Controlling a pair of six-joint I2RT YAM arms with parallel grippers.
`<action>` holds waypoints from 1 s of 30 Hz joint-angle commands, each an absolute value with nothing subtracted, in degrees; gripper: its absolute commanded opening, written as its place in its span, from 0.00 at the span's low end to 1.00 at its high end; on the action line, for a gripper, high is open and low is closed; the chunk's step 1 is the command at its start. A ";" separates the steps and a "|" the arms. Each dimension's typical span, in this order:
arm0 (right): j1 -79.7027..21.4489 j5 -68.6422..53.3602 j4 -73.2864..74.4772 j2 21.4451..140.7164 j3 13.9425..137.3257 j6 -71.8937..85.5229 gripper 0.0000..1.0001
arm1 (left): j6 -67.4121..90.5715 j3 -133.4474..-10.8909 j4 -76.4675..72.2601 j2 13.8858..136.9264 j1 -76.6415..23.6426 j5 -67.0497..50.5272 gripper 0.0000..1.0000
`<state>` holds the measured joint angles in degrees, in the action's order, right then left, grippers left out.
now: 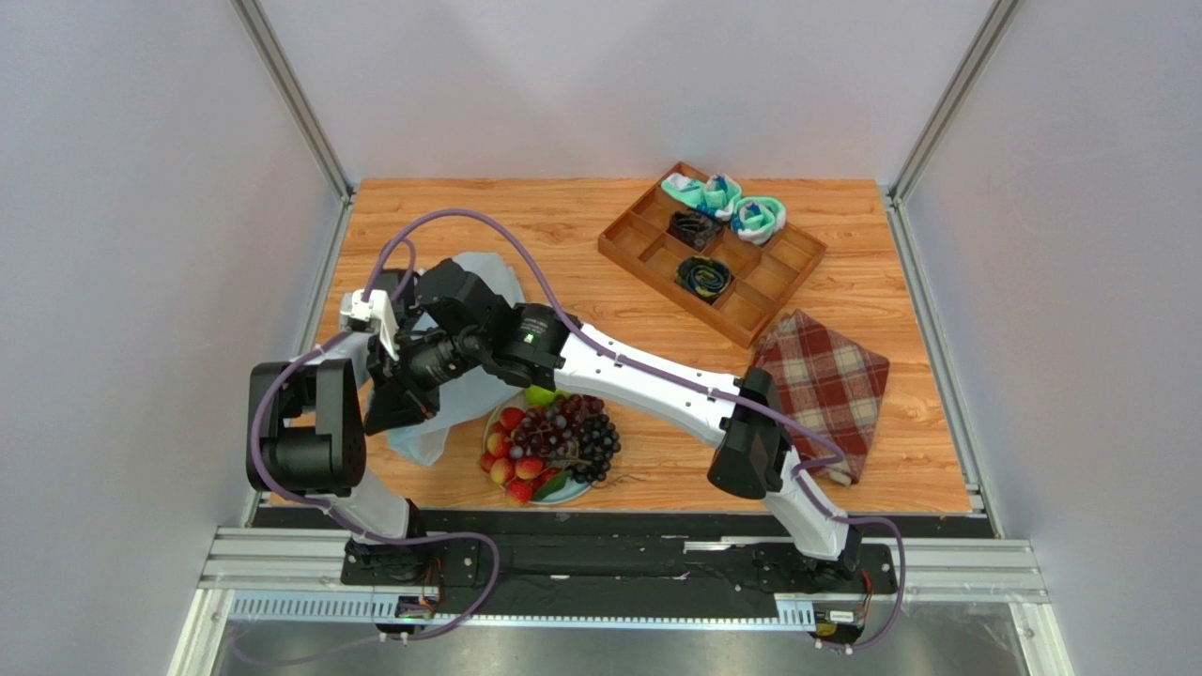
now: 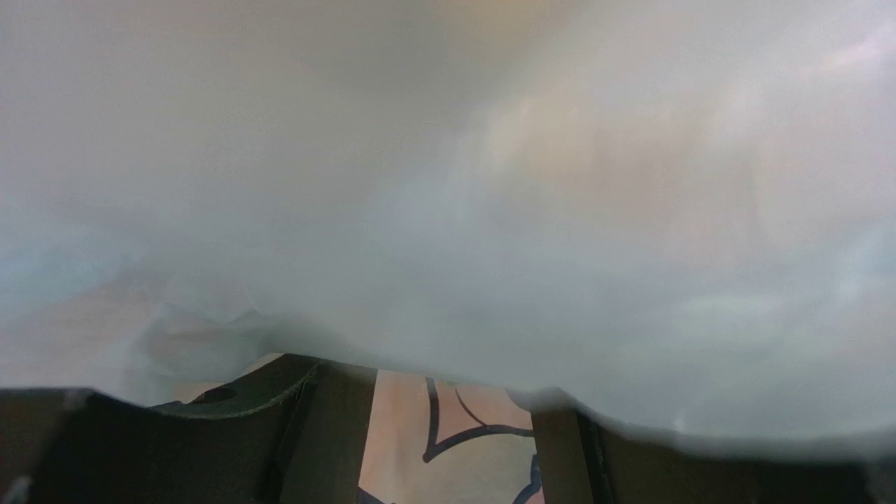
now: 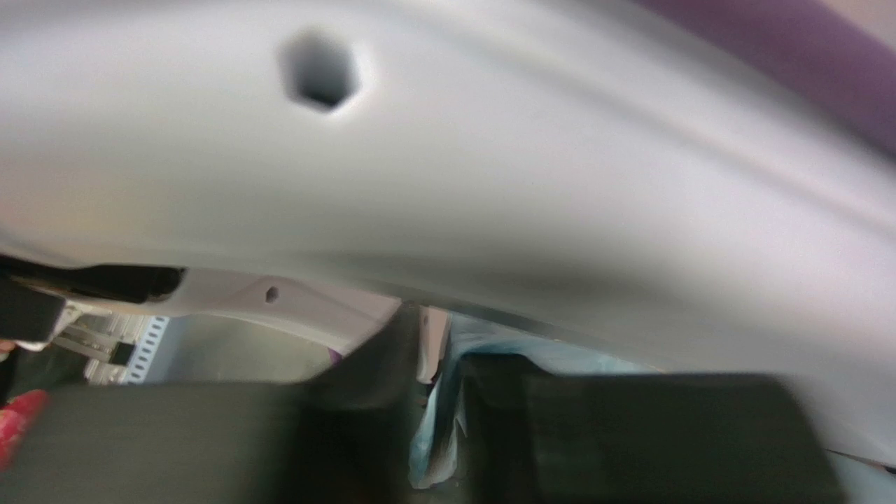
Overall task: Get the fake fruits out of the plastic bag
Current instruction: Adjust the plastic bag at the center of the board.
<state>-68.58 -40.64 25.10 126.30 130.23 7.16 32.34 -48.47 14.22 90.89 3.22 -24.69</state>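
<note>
Fake fruits [image 1: 550, 440]: heaped on a small plate [image 1: 565, 495] near the front edge of the bench [image 1: 565, 226]. They are outside the bag and just to its right.
Red fruits [image 1: 508, 462]: a cluster on the left and near side of the heap.
Grape bunch [image 1: 581, 430]: dark purple, on the right of the heap and touching the red fruits.
Green fruit [image 1: 541, 397]: at the far edge of the heap, close under the right forearm.
Plastic bag [image 1: 421, 440]: pale blue and crumpled, lying left of the plate. Both wrists meet over it and hide most of it.
Left gripper [image 2: 452, 446]: jaws apart. Bag film drapes over the dark fingers [image 2: 316, 441] and fills the left wrist view, and a printed patch of bag shows in the gap.
Right gripper [image 3: 436, 420]: jaws nearly together, with only a narrow slit between them and a fold of blue film in it. The view is too blurred to tell whether they pinch the film.
White arm link [image 3: 421, 158]: fills the upper part of the right wrist view, very close.
Wooden tray [image 1: 773, 282]: at the far right of the bench, divided into compartments and well apart from the bag.
Rolled socks [image 1: 723, 197]: teal and white, in the tray's far compartments.
Black cords [image 1: 701, 276]: coiled in two of the tray's compartments.
Plaid cloth [image 1: 826, 380]: red, folded, just in front of the tray.
</note>
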 commanded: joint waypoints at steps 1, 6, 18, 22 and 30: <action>-68.47 -40.35 27.59 124.02 132.72 1.42 0.52 | 30.06 -48.34 12.56 87.10 1.93 -18.29 0.60; -61.55 -39.99 28.65 114.37 125.17 4.65 1.00 | 30.93 -48.08 11.96 86.75 2.90 -19.42 0.59; -37.46 -44.46 39.89 108.53 120.85 11.52 1.00 | 31.29 -48.69 9.94 85.17 2.90 -21.09 0.58; -33.49 -47.72 40.87 111.88 113.41 14.15 1.00 | 30.76 -48.60 9.40 84.55 2.90 -23.11 0.60; -32.96 -50.72 40.60 119.35 112.59 17.05 1.00 | 31.20 -47.73 9.32 82.97 2.90 -24.17 0.61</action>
